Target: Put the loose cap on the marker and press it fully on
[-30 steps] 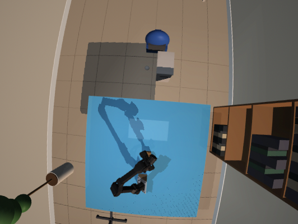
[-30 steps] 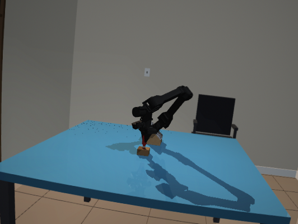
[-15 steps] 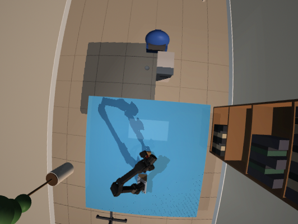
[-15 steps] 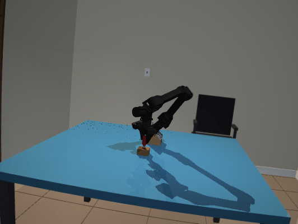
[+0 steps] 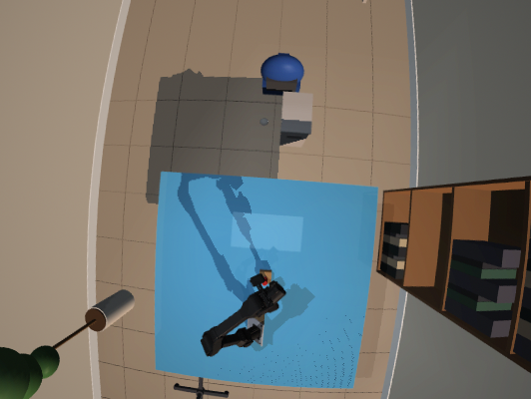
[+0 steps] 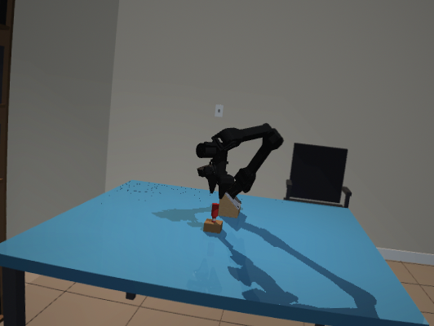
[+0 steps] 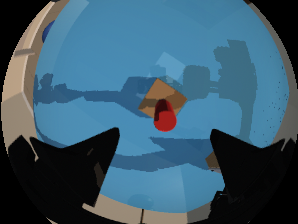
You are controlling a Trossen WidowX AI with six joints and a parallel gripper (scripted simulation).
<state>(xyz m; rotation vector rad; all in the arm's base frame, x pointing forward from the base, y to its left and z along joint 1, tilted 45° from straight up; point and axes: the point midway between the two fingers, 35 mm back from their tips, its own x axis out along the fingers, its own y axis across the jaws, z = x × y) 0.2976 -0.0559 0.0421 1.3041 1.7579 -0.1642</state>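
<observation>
The red cap (image 6: 214,210) (image 7: 164,115) (image 5: 265,283) sits on top of the marker, which stands upright in the tan holder block (image 6: 213,226) (image 7: 154,94) (image 5: 261,270) on the blue table (image 6: 122,228). The marker's body is hidden under the cap. My gripper (image 7: 166,133) (image 6: 216,190) is open and empty. It hangs a little above the cap, with its fingers spread to either side and not touching it.
The arm's tan base block (image 6: 229,208) stands just behind the holder. A black chair (image 6: 319,173) is beyond the table's far edge. A bookshelf (image 5: 464,259) stands to one side, and a blue bin (image 5: 282,73) and a grey box (image 5: 296,119) are on the floor.
</observation>
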